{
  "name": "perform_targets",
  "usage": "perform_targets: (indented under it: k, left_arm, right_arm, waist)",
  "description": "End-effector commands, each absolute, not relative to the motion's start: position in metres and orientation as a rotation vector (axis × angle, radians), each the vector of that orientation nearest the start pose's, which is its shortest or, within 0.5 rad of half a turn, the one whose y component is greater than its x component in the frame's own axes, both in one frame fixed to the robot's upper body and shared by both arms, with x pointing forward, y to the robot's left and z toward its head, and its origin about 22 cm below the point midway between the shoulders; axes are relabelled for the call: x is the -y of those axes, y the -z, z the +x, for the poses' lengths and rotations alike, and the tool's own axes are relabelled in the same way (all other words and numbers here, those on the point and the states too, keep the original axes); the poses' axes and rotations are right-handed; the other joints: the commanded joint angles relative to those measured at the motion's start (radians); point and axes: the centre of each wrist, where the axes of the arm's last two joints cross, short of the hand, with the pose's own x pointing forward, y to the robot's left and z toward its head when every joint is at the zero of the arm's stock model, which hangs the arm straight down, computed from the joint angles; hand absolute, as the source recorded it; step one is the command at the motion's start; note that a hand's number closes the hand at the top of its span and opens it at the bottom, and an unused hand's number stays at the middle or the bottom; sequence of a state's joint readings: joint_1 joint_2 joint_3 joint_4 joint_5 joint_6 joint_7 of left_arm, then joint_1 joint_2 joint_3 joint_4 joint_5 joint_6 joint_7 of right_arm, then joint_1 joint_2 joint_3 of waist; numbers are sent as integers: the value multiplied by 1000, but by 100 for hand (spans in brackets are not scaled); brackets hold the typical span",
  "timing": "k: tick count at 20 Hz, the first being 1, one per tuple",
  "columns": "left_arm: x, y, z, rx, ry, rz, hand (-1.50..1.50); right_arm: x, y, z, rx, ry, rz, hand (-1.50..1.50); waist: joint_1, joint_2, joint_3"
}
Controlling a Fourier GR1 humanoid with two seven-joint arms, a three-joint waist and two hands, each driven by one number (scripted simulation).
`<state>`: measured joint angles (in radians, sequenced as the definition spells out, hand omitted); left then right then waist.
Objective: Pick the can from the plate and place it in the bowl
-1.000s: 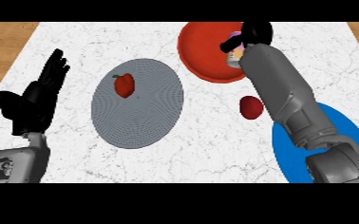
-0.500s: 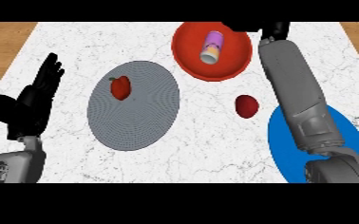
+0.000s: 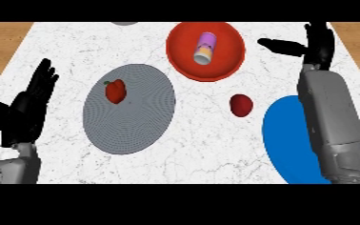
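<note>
White marbled tabletop (image 3: 211, 138) filled the frame, with a strip of wood showing at its upper left and upper right corners. The can (image 3: 205, 48), pale purple with an orange band near its open grey end, lay on its side inside the red bowl (image 3: 184, 62) at the upper centre of the frame, clear of both hands. To the right of the bowl, in the upper right of the frame, the right robot hand (image 3: 314, 47) was spread open with fingers straight and the thumb reaching left toward the bowl's rim without touching it; it held nothing, and its grey forearm ran down the right side of the frame. That forearm crossed over a blue plate (image 3: 285, 138) at the lower right, hiding the plate's right part. A small dark red object (image 3: 241, 105) sat on the tabletop between the bowl and the blue plate, apart from both. Left of centre lay a grey plate (image 3: 134, 119), and a red pepper with a green stem (image 3: 115, 90) rested on its upper left part. At the left edge of the frame the left robot hand (image 3: 28, 107) rested open, fingers up and straight, holding nothing, beside the grey plate but not touching it. A sliver of a grey object (image 3: 125, 23) showed at the top edge, cut off by the frame.
</note>
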<state>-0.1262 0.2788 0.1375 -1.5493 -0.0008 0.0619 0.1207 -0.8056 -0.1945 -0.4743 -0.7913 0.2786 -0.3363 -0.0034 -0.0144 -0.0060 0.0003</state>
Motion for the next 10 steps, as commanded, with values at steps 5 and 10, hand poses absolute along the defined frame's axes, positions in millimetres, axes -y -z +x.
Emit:
perform_targets:
  k: [5, 10]
  left_arm:
    - [-313, -53, 267, 1565, 57, 357, 0]
    - [-309, -53, 272, 1568, 60, 332, 0]
  right_arm:
    - [331, -55, 346, 1614, 253, -393, -150]
    - [338, -86, 318, 1690, 248, -366, -150]
  waist:
    - [-4, -1, -1]
    - [5, 3, -1]
